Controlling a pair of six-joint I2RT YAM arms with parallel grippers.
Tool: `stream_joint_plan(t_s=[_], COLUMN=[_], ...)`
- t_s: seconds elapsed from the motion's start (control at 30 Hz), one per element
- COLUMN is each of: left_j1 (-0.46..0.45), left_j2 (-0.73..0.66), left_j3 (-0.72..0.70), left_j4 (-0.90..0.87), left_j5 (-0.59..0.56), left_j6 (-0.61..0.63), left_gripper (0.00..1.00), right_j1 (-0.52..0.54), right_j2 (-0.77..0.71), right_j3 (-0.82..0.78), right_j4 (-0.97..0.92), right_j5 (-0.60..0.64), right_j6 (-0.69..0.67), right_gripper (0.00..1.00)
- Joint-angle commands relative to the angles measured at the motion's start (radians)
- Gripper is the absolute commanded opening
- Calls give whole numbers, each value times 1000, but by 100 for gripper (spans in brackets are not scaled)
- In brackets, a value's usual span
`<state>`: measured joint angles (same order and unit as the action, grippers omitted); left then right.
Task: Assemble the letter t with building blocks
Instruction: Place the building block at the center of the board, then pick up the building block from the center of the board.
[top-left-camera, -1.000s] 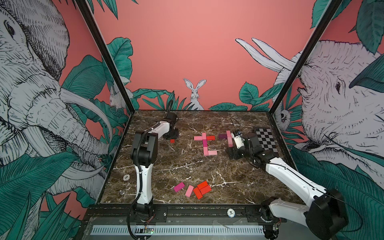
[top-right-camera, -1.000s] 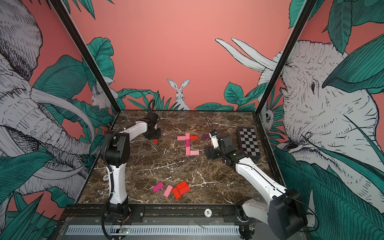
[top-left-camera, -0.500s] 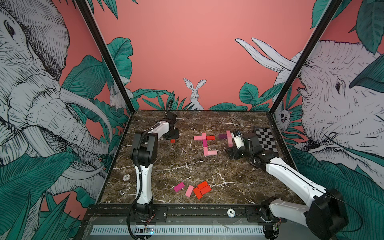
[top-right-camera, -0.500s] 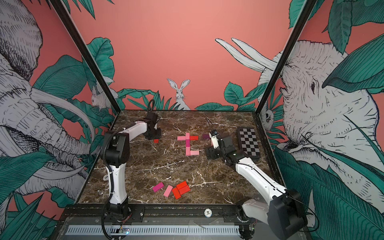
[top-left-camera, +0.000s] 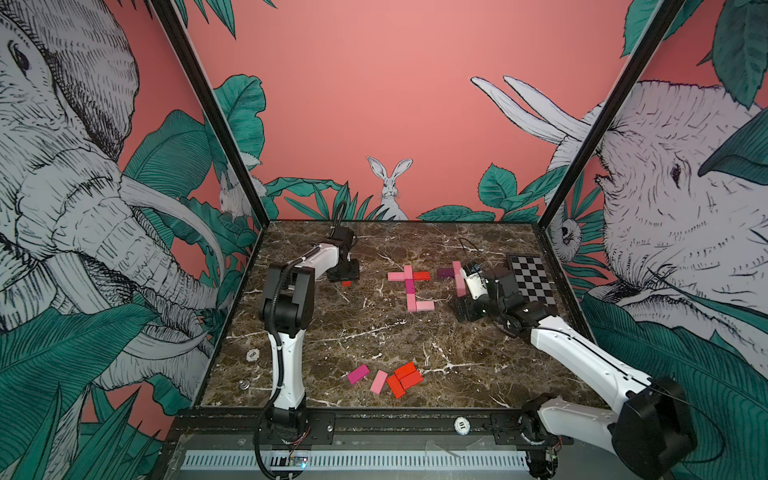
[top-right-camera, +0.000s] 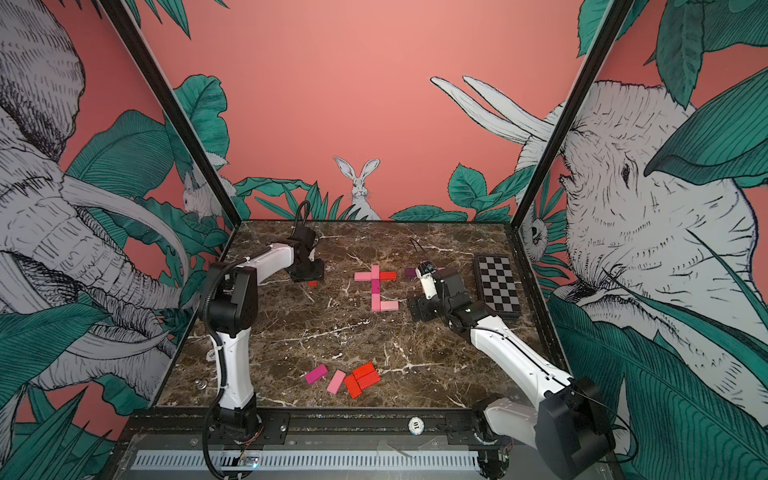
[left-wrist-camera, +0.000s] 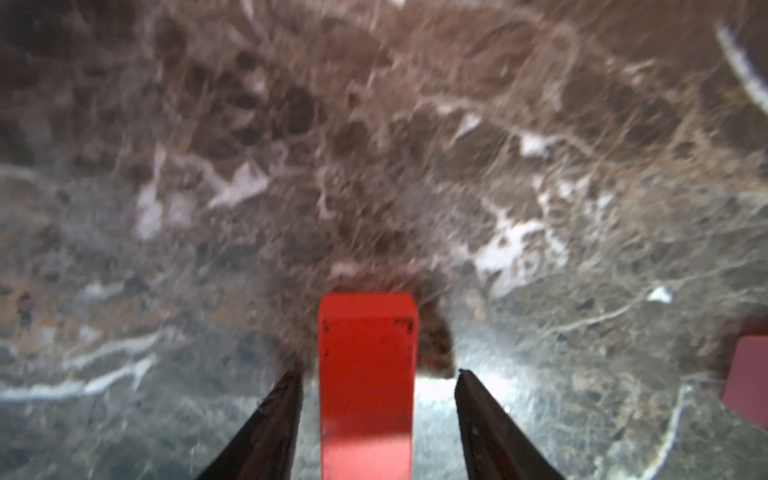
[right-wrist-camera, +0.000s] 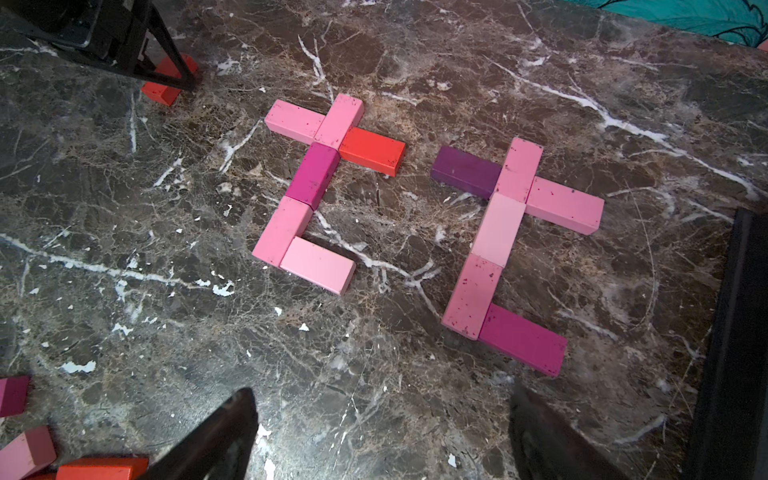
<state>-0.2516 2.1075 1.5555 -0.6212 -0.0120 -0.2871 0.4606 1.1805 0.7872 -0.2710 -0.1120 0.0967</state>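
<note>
Left wrist view: the marble table (left-wrist-camera: 374, 145) is smeared with blur, the red block (left-wrist-camera: 365, 332) between the left gripper (left-wrist-camera: 376, 374) fingers runs off the frame edge, and a reddish block (left-wrist-camera: 748, 382) is cut off too. In both top views that red block, at 9 o'clock from the first t (top-left-camera: 409, 291), is just a speck under the gripper. The second t (top-left-camera: 458, 276), at 3 o'clock, is mostly behind the right arm (top-left-camera: 494, 291); only its purple block (top-left-camera: 444, 272) and a pink sliver show. Right wrist view clips the loose blocks (right-wrist-camera: 25, 453) at its corner, and the checkered board (right-wrist-camera: 731, 332) is only a dark edge.
</note>
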Motion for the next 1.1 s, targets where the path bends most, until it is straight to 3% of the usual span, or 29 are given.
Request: stream_joint_plan(t_s=[0.0, 0.23, 0.4, 0.47, 0.57, 0.63, 0.77, 0.93, 1.07], left_j1=[-2, -2, -24, -69, -177, -230, -254, -338, -374], left_j2=[-127, -280, -432, -494, -576, -612, -660, -705, -676], left_j3=[-62, -112, -185, -221, -281, -304, -312, -390, -420], left_j4=[-24, -109, -196, -244, -295, -340, -464, -562, -596], left_j5=[0, 39, 93, 62, -80, -144, -80, -42, 42], left_j6=[73, 241, 441, 543, 664, 676, 644, 747, 762], left_gripper=[70, 73, 75, 75, 76, 77, 76, 76, 72], right_j1=[10, 11, 11, 11, 11, 11, 11, 10, 12], right_j2=[-1, -1, -4, -4, 1, 9, 26, 48, 59], right_j3=[4, 1, -12, -18, -23, -23, -22, -31, -31], right_j4=[12, 22, 47, 60, 75, 81, 86, 112, 117], right_j5=[-11, -7, 0, 10, 29, 37, 36, 31, 27], right_j6=[-15, -24, -31, -38, -46, -48, -48, -38, -31], right_gripper=[92, 94, 95, 95, 96, 96, 96, 96, 96])
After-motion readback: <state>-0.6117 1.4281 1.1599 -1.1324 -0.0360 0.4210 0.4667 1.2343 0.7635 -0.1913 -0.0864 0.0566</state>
